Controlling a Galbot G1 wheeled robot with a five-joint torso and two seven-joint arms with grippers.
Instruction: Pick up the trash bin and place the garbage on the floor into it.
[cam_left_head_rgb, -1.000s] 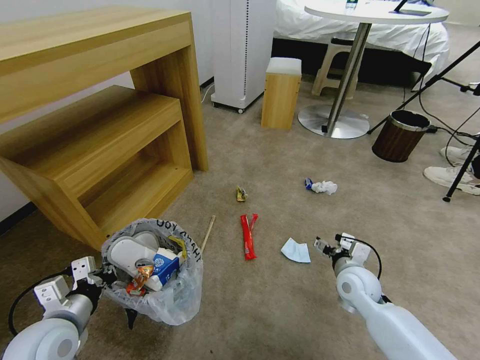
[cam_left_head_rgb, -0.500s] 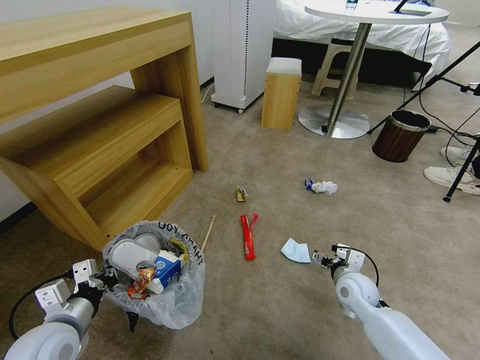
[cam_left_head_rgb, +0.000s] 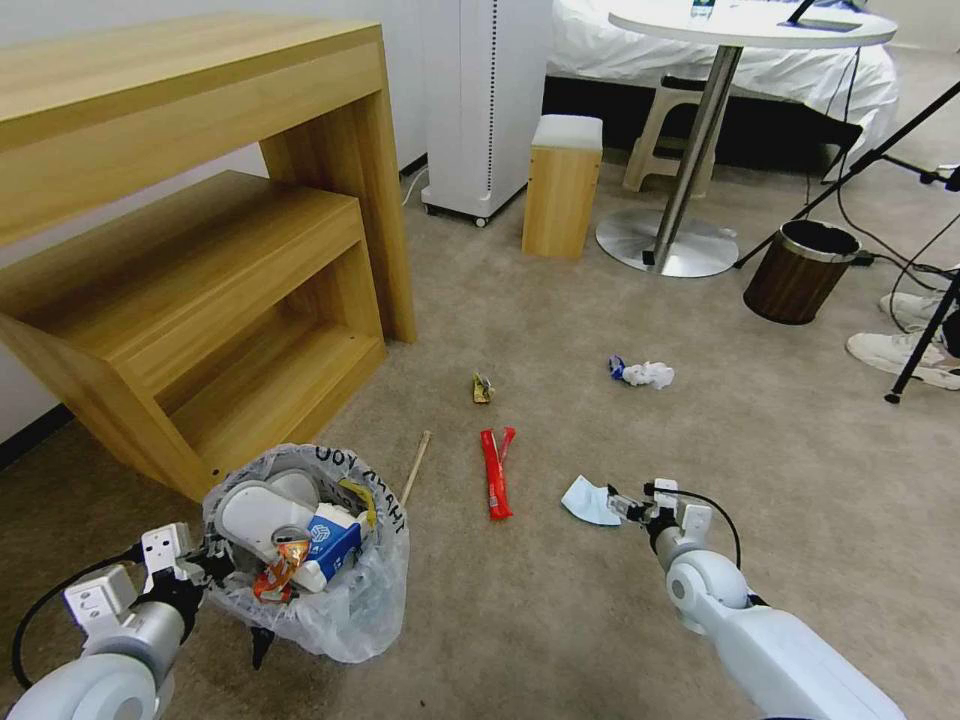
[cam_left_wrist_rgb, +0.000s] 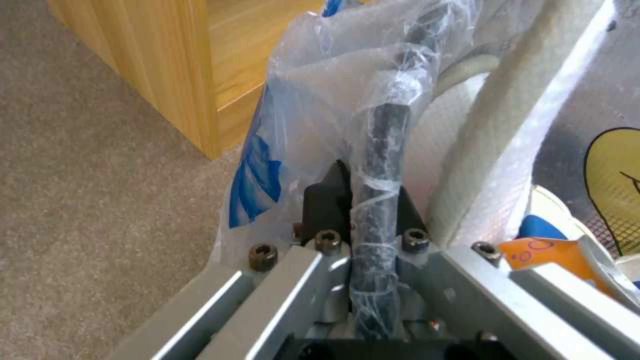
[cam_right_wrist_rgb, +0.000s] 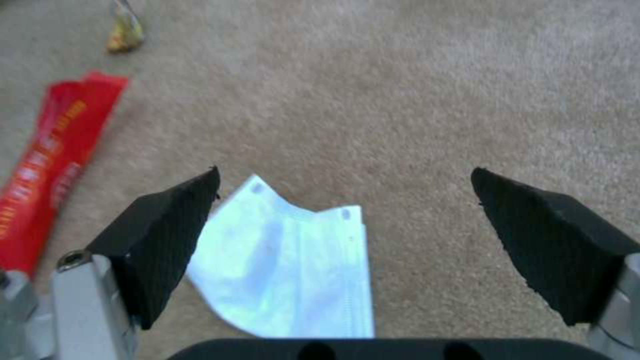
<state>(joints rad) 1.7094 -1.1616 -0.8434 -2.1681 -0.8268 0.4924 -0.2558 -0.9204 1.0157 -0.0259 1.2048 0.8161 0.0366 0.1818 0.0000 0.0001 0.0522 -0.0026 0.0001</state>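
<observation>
The trash bin (cam_left_head_rgb: 345, 600), lined with a crinkled clear bag, is at the lower left of the head view and holds a white slipper (cam_left_head_rgb: 255, 510), a blue-white carton and an orange packet. My left gripper (cam_left_head_rgb: 212, 568) is shut on the bin's rim (cam_left_wrist_rgb: 381, 165), which runs dark and bag-wrapped between the jaws. My right gripper (cam_left_head_rgb: 620, 506) is open just above the floor (cam_left_head_rgb: 560, 620), its fingers (cam_right_wrist_rgb: 160, 235) straddling a pale blue face mask (cam_right_wrist_rgb: 293, 270) (cam_left_head_rgb: 588, 500). More garbage lies beyond it: a red wrapper (cam_left_head_rgb: 495, 475) (cam_right_wrist_rgb: 53, 165), a wooden stick (cam_left_head_rgb: 416, 467), a small yellow wrapper (cam_left_head_rgb: 483, 388) and a white tissue (cam_left_head_rgb: 648, 375).
A wooden desk with a low shelf (cam_left_head_rgb: 200, 250) stands close behind the bin on the left. Farther back are a wooden box stool (cam_left_head_rgb: 563, 190), a round table's metal base (cam_left_head_rgb: 668, 248) and a brown wood-grain bin (cam_left_head_rgb: 800, 272). Tripod legs (cam_left_head_rgb: 925, 335) and a person's shoes stand at the right edge.
My right gripper has moved left and down, from right of the face mask to right over it. The left gripper has kept its hold on the bin's rim.
</observation>
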